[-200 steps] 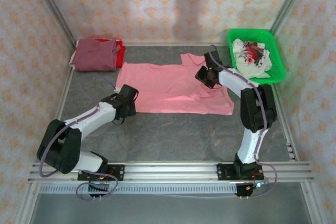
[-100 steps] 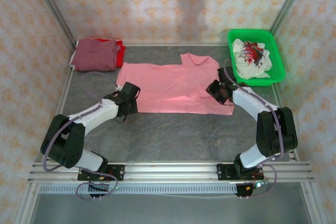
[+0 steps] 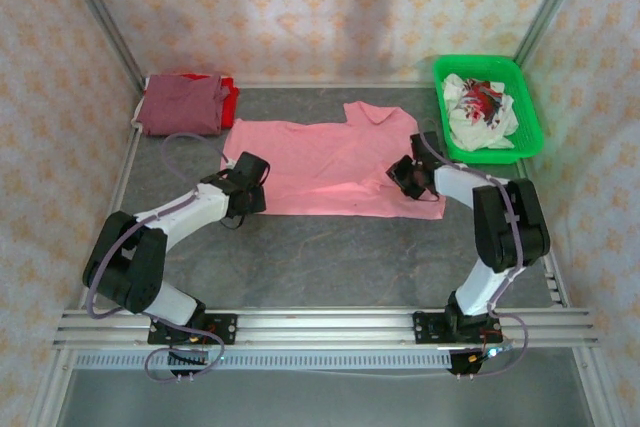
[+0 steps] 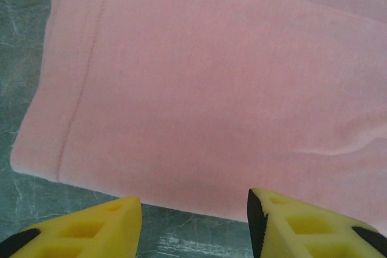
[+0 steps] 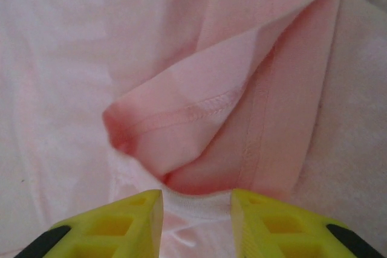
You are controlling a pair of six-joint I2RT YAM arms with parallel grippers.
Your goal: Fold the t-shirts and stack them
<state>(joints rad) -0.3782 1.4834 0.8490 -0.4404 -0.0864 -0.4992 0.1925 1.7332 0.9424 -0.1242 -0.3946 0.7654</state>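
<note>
A salmon-pink t-shirt lies spread flat on the grey table, collar toward the right. My left gripper hovers at its near left corner. In the left wrist view it is open, straddling the shirt's near side and bare table. My right gripper is down on the shirt's near sleeve. In the right wrist view its jaws stand partly apart, pressed into the cloth just behind a raised sleeve fold. A folded maroon t-shirt lies on a red one at the back left.
A green basket at the back right holds crumpled white and red cloth. Metal frame rails run along the table's sides and the near edge. Bare grey tabletop lies between the shirt and the arm bases.
My right gripper has come from the collar area down and toward me onto the near sleeve, and its jaws have stayed as far apart as before. My left gripper has crept slightly forward at the shirt's left corner.
</note>
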